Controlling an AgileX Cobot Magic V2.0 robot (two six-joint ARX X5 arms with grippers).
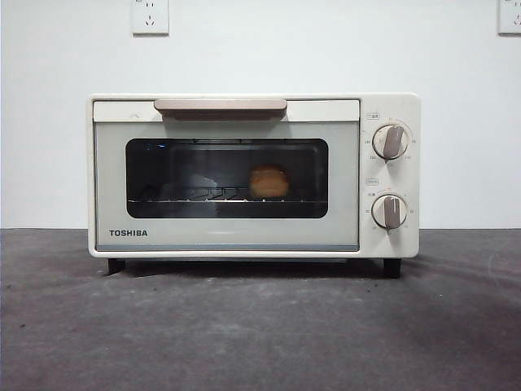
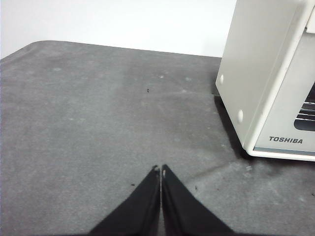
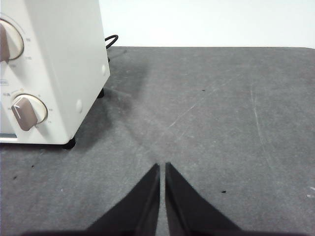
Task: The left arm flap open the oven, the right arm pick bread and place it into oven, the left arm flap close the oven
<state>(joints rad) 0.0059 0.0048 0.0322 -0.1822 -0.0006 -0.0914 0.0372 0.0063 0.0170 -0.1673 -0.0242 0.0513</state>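
Note:
The cream-white TOSHIBA oven (image 1: 228, 236) stands in the middle of the table with its door shut and its beige handle (image 1: 220, 106) at the top. Through the dark window the golden-brown bread (image 1: 269, 182) rests on the wire rack inside. My left gripper (image 2: 161, 169) is shut and holds nothing, low over the grey table and off the oven's (image 2: 256, 73) left side. Off the knob side of the oven (image 3: 64, 54), my right gripper (image 3: 162, 166) is shut and holds nothing. Neither arm shows in the front view.
Two beige knobs (image 1: 391, 141) sit on the oven's right panel. A black cable (image 3: 110, 42) trails behind the oven. The dark grey table (image 1: 260, 326) stretches in front, and wall sockets (image 1: 150, 16) hang on the white wall behind.

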